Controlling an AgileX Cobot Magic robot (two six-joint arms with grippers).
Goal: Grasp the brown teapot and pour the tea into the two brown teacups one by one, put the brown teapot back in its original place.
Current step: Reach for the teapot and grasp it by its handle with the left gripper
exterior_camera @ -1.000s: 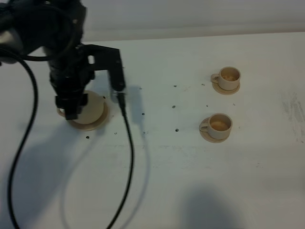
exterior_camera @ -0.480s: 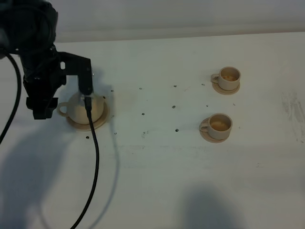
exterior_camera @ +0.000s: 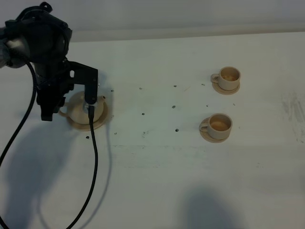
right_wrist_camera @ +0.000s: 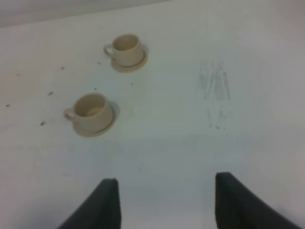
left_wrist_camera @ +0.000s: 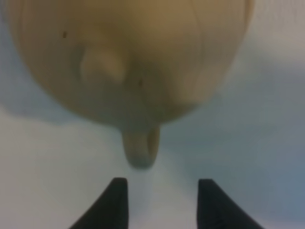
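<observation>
The brown teapot (left_wrist_camera: 128,62) turns its loop handle (left_wrist_camera: 140,149) toward my left jaws, which stand apart and empty. It sits on its saucer (exterior_camera: 102,118). The two brown teacups (exterior_camera: 219,125), well away, look empty. I judge the pot not yet lifted, so next I close in on the handle.

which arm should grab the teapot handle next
Left. The left hand faces the loop handle of the brown teapot, open, just short of it. The right hand hangs by the teacups, well away.
</observation>
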